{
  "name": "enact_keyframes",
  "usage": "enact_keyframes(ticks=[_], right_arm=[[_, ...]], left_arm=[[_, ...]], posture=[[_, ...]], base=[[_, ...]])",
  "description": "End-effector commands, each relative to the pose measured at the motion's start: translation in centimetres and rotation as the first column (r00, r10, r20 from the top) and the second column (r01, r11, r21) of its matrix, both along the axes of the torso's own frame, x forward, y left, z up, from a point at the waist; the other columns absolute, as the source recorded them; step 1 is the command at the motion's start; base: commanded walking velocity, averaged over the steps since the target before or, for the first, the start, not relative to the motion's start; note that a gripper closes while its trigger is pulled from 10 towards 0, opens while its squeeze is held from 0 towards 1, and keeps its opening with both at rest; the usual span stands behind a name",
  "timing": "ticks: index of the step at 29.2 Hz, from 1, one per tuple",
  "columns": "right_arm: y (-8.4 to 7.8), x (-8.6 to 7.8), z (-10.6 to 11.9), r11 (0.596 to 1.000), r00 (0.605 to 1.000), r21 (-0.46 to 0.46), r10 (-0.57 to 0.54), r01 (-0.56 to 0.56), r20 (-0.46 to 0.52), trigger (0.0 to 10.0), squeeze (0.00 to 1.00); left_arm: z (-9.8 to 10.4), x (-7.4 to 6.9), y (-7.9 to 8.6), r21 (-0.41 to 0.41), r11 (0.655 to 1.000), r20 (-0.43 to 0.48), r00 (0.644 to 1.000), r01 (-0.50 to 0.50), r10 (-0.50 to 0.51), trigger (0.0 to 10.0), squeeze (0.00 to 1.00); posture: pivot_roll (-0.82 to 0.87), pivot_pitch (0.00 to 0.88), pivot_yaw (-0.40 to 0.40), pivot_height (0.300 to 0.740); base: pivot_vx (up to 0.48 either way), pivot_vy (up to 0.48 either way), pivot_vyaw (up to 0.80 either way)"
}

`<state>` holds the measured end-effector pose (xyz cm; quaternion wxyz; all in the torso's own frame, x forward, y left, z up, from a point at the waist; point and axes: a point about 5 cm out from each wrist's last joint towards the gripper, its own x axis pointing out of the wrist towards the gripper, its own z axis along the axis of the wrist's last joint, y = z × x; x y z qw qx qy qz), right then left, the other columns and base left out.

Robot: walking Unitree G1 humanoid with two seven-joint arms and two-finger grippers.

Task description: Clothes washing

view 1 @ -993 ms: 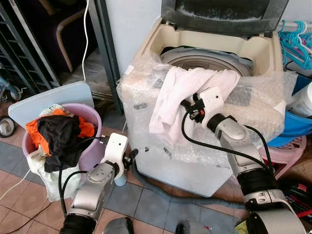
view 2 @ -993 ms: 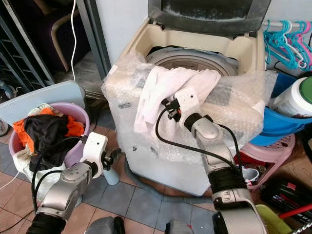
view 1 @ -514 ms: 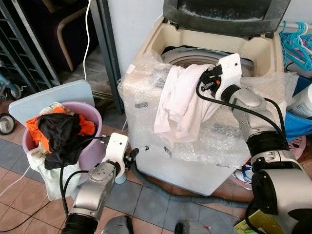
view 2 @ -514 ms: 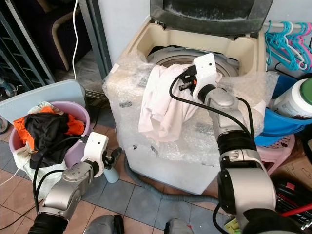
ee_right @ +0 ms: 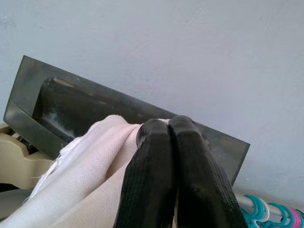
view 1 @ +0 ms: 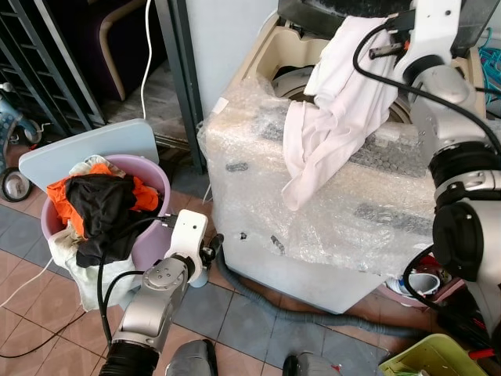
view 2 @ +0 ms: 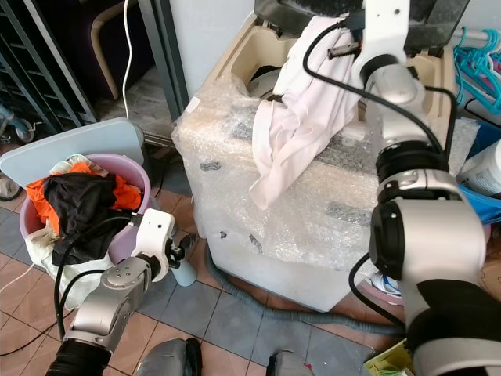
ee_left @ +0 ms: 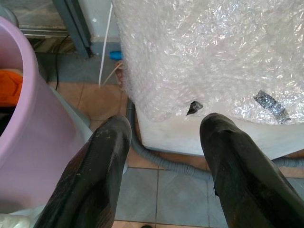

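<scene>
My right tool (ee_right: 167,137) is clamped on the pale pink cloth (view 1: 333,117), lifted above the washing machine (view 1: 313,204), its tail trailing down the front. It hangs limp and light; I judge a bunched pinch holds. My left tool (ee_left: 161,142) hangs apart beside the machine.

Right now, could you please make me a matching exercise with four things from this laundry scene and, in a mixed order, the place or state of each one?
Things:
1. white garment
2. black garment
3. left gripper
4. washing machine

Places or states:
A. wrapped in bubble wrap, lid raised
B. lies on top of the pile in the purple basket
C. fingers apart, low between the basket and the machine
D. pinched by the right gripper, hangs over the machine's front edge

Right pairs: 1-D, 2-B, 3-C, 4-A
</scene>
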<state>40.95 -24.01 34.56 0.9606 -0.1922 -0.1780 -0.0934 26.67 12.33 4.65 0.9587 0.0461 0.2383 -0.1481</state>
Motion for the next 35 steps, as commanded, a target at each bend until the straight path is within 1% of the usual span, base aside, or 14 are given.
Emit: enact_keyframes(ticks=[1,2,3,9,11,15,20,25,27,29,30,31,34,35], right_arm=[[0.6,0.6,-2.0,0.998,0.991,-0.061,0.019,-0.027,-0.129,10.0,0.00],[0.7,0.6,-2.5,0.996,0.986,-0.074,0.036,-0.048,-0.162,10.0,0.00],[0.7,0.7,-3.3,0.995,0.978,-0.066,0.057,-0.072,-0.200,10.0,1.00],[0.7,0.4,-6.9,0.972,0.940,-0.142,0.133,-0.185,-0.314,10.0,1.00],[0.7,0.1,-7.1,0.951,0.940,-0.211,0.157,-0.227,-0.303,10.0,1.00],[1.1,-0.3,-6.2,0.924,0.932,-0.211,0.266,-0.319,-0.247,10.0,1.00],[2.4,-1.6,-5.3,0.812,0.825,-0.158,0.535,-0.562,-0.181,10.0,1.00],[4.2,-2.8,-7.4,0.767,0.798,-0.219,0.583,-0.603,-0.154,10.0,1.00],[5.5,-3.8,-9.1,0.710,0.732,-0.180,0.660,-0.681,-0.169,10.0,1.00],[5.8,-4.1,-9.5,0.692,0.712,-0.170,0.680,-0.702,-0.176,10.0,1.00],[6.5,-5.3,-11.0,0.612,0.622,-0.126,0.743,-0.781,-0.246,10.0,1.00],[6.6,-5.7,-11.6,0.580,0.583,-0.104,0.762,-0.808,-0.280,10.0,1.00],[6.7,-5.9,-12.3,0.559,0.553,-0.079,0.771,-0.825,-0.315,10.0,1.00],[6.2,-5.9,-13.6,0.583,0.557,-0.049,0.744,-0.811,-0.368,10.0,1.00]], left_arm=[[-0.1,0.0,0.1,0.006,1.000,0.000,1.000,-0.002,0.002,10.0,0.00],[-0.1,0.0,0.1,0.005,1.000,0.000,1.000,-0.003,0.003,10.0,0.00],[-0.1,0.0,0.1,0.005,1.000,0.000,1.000,-0.003,0.003,10.0,0.00],[0.0,0.1,0.2,0.008,1.000,-0.001,1.000,0.001,-0.001,10.0,0.00],[-0.1,0.1,0.2,0.011,1.000,-0.004,1.000,0.010,-0.010,10.0,0.00],[0.0,0.2,0.2,0.017,1.000,-0.002,1.000,0.022,-0.022,10.0,0.00],[-0.1,0.1,0.4,0.020,1.000,-0.005,1.000,0.023,-0.023,10.0,0.00],[-0.2,0.0,0.4,0.021,0.999,-0.007,1.000,0.027,-0.027,10.0,0.00],[-0.2,-0.1,0.4,0.021,0.999,-0.006,1.000,0.027,-0.027,10.0,0.00],[-0.2,-0.1,0.5,0.021,0.999,-0.007,1.000,0.026,-0.026,10.0,0.00],[-0.3,-0.3,0.6,0.020,1.000,-0.015,1.000,0.024,-0.023,10.0,0.00],[-0.4,-0.3,0.7,0.020,1.000,-0.017,1.000,0.024,-0.024,10.0,0.00],[-0.4,-0.3,0.7,0.020,0.999,-0.018,1.000,0.026,-0.025,10.0,0.00],[-0.4,-0.3,0.6,0.020,0.999,-0.019,0.999,0.033,-0.032,10.0,0.00]], posture=[[-0.04,0.029,0.002,0.740],[-0.04,0.030,0.003,0.740],[-0.04,0.030,0.003,0.740],[-0.05,0.035,0.020,0.740],[-0.05,0.035,0.026,0.740],[-0.06,0.036,0.035,0.740],[-0.07,0.036,0.037,0.740],[-0.07,0.029,0.046,0.740],[-0.07,0.026,0.050,0.740],[-0.07,0.026,0.050,0.740],[-0.07,0.025,0.051,0.740],[-0.07,0.025,0.051,0.740],[-0.07,0.026,0.051,0.740],[-0.07,0.028,0.049,0.740]], base=[[0.000,0.000,0.00],[0.000,0.000,0.00],[0.000,0.000,0.00],[0.000,0.000,0.00],[0.000,0.000,0.00],[0.000,0.000,0.00],[0.000,0.000,0.00],[0.000,0.000,0.00],[0.000,0.000,0.00],[0.000,0.000,0.00],[0.000,0.000,0.00],[0.000,0.000,0.00],[0.000,0.000,0.00],[0.000,0.000,0.00]])
